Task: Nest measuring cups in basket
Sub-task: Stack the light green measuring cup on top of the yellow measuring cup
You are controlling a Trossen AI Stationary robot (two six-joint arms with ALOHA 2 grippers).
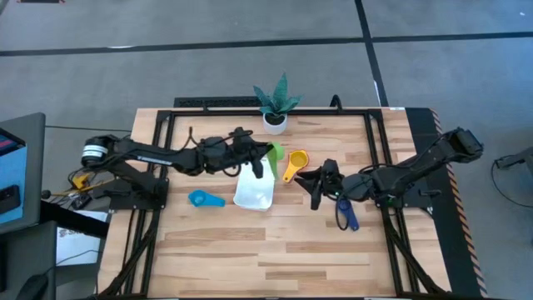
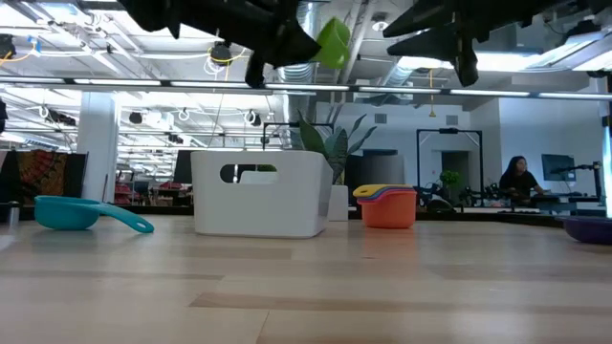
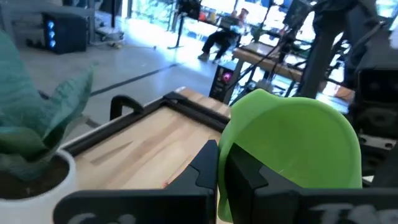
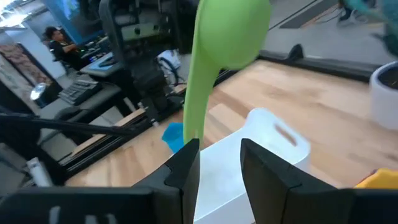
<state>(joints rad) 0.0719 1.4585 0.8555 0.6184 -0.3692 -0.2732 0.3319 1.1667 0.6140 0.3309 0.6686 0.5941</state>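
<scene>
My left gripper (image 1: pixel 260 165) reaches in from the table's left and is shut on a green measuring cup (image 1: pixel 273 153), held in the air over the far end of the white basket (image 1: pixel 254 192). The basket stands on its base at mid-table. My right gripper (image 1: pixel 315 190) hovers open just right of the basket, pointing at it, and touches nothing. A light blue cup (image 1: pixel 204 198) lies left of the basket. Several cups are stacked, yellow on top (image 1: pixel 296 158), to its far right. A navy cup (image 1: pixel 346 213) lies below my right arm. My left gripper pinches the green cup between its two fingers (image 3: pixel 249 177), by the rim of its bowl, one finger inside and one outside, with the handle (image 3: pixel 224 202) hanging free. They come in level from the table's left. The bowl (image 3: pixel 292 143) stands up past the fingertips, lifted clear.
A white pot with a green plant (image 1: pixel 275 110) stands at the table's far edge, behind the basket. A black frame (image 1: pixel 166 125) runs along the table's sides and back. Bare wood lies toward the near edge. A person (image 2: pixel 519 178) sits far off in the room.
</scene>
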